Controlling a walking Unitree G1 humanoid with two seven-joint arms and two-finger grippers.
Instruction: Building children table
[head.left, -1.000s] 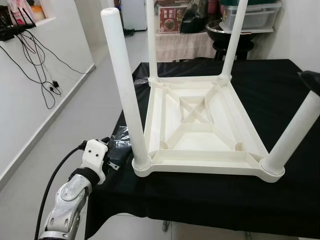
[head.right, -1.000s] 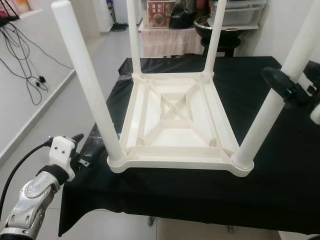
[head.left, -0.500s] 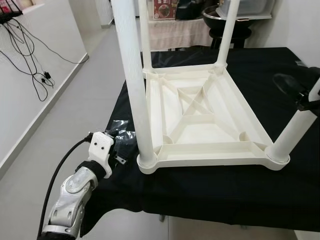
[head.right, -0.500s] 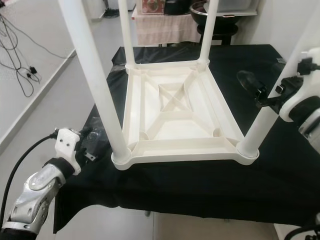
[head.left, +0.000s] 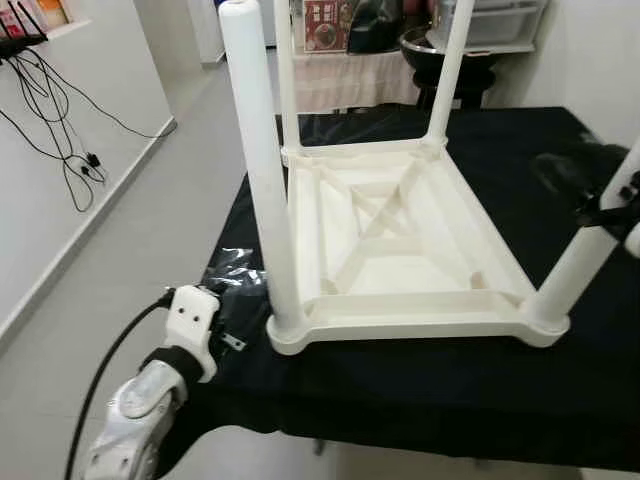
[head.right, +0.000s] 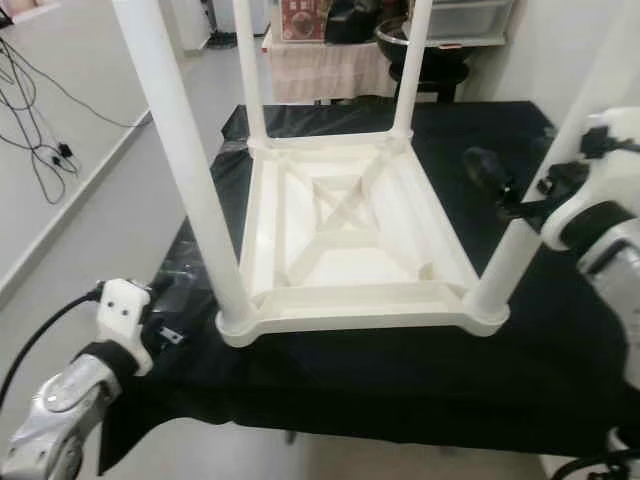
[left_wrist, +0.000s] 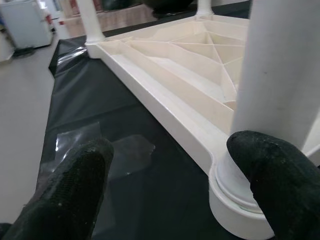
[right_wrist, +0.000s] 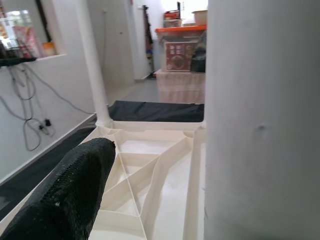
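Your right end effector (head.right: 520, 195) sits at the near right leg (head.right: 510, 255) of the upturned children's table (head.right: 340, 240), its padded black fingers (right_wrist: 65, 195) spread apart with the smooth white round leg between them; you cannot tell from these views whether either finger touches it. That silver arm reaches in from the right with its white wrist housing just beside the leg. Your left end effector (left_wrist: 170, 185) is low at the bench's near left corner, fingers also apart, pointing toward the socket of the near left leg (head.left: 262, 190), close to it but gripping nothing. The left forearm angles up from below the bench edge. The table is glossy cream plastic, lying top-down on the bench (head.left: 420, 390), its ribbed underside showing a crossed brace, all four tubular legs standing upright. A matte black cloth covers the bench, and a crinkled clear plastic sheet (head.left: 232, 280) lies by the left end effector.
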